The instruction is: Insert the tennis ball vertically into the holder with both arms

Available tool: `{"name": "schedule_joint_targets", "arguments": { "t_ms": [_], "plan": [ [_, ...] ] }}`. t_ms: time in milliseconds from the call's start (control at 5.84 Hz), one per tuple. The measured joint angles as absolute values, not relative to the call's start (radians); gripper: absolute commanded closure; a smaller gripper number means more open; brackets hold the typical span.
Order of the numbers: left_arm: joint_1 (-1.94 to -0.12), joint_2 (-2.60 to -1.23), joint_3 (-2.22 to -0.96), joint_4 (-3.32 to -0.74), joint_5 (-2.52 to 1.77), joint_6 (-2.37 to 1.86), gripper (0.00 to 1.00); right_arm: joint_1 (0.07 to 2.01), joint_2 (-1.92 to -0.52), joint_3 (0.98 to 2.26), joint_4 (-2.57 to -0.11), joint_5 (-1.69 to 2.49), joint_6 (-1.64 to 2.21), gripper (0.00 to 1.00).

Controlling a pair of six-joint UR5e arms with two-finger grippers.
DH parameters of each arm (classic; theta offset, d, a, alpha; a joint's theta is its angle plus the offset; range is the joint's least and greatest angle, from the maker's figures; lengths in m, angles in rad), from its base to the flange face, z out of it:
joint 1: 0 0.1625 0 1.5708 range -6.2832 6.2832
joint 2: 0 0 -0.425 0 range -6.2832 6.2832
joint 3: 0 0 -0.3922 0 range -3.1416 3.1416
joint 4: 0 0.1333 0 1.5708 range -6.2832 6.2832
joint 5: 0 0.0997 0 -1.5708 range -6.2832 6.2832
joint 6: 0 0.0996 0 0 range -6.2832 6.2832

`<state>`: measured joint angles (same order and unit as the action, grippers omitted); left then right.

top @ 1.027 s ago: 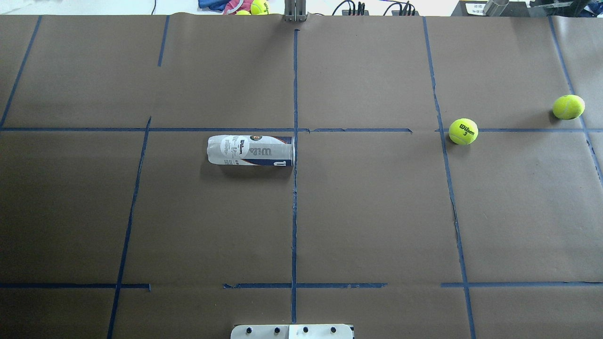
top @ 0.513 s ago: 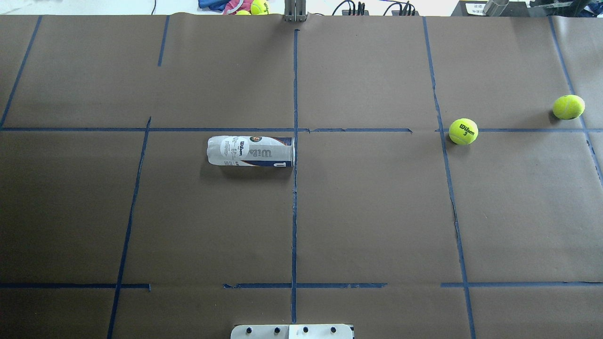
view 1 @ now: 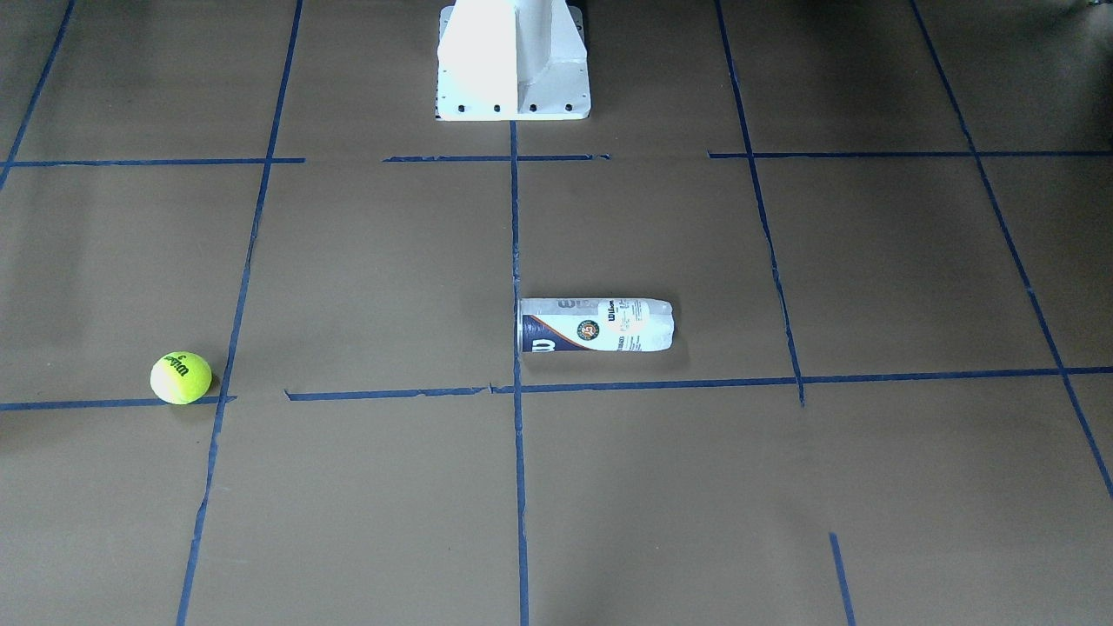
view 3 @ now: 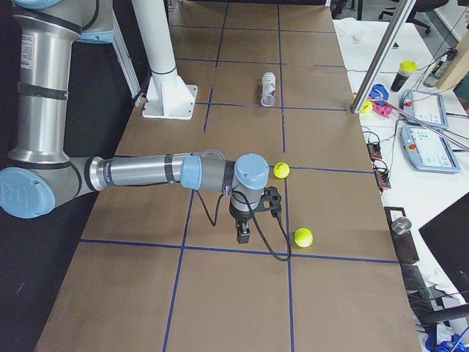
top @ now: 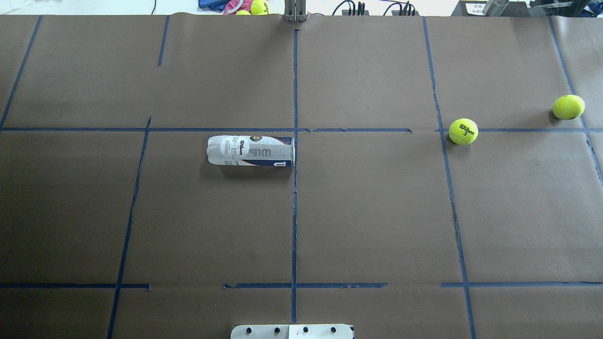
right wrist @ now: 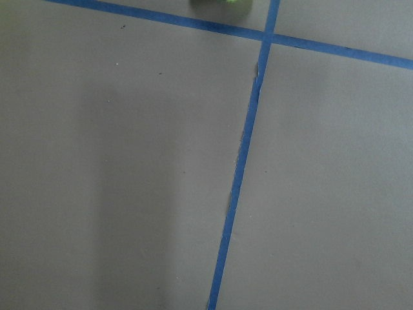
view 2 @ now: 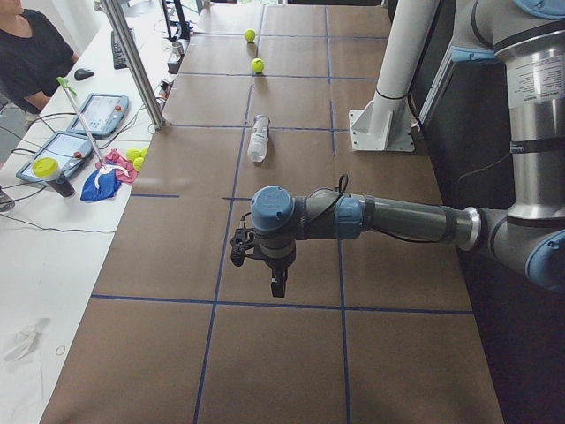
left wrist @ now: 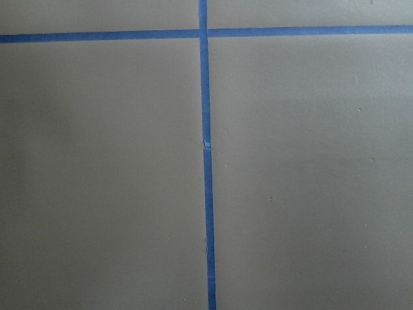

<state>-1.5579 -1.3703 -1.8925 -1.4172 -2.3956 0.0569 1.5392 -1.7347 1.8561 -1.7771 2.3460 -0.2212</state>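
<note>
The holder (top: 251, 150) lies on its side near the table's middle, its open metal rim toward the centre tape line; it also shows in the front view as holder (view 1: 596, 325). A tennis ball (top: 463, 131) with black lettering rests to the right, a second tennis ball (top: 568, 107) farther right. My left gripper (view 2: 277, 287) hangs over bare table far from the holder, seen only from the side, so I cannot tell its state. My right gripper (view 3: 242, 236) hovers just left of the two balls, and its state also cannot be told. A ball's edge (right wrist: 222, 2) peeks in at the right wrist view's top.
The white pedestal base (view 1: 513, 61) stands at the table's robot side. Blue tape lines (top: 294, 188) grid the brown surface. More balls and cloth (top: 258, 6) lie beyond the far edge. A person (view 2: 31, 53), tablets and a metal post (view 2: 132, 62) sit along the operators' side.
</note>
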Motion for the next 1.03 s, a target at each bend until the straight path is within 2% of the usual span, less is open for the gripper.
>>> {"name": "schedule_joint_targets", "arguments": {
  "t_ms": [342,856,1027],
  "plan": [
    [-1.515,-1.39,-1.901,-1.469,-2.437,0.051,0.0,1.54,-1.756,1.893,-1.773,2.35,-0.227,0.0],
    [-1.353,-1.485,-1.903,-1.651,-2.45,0.048,0.0,1.539,-1.774,1.93,-1.772,2.349,-0.232,0.0],
    [-1.306,-1.55,-1.904,-1.699,-2.446,0.047,0.05,1.539,-1.775,1.932,-1.772,2.35,-0.229,0.0]
  ]
}}
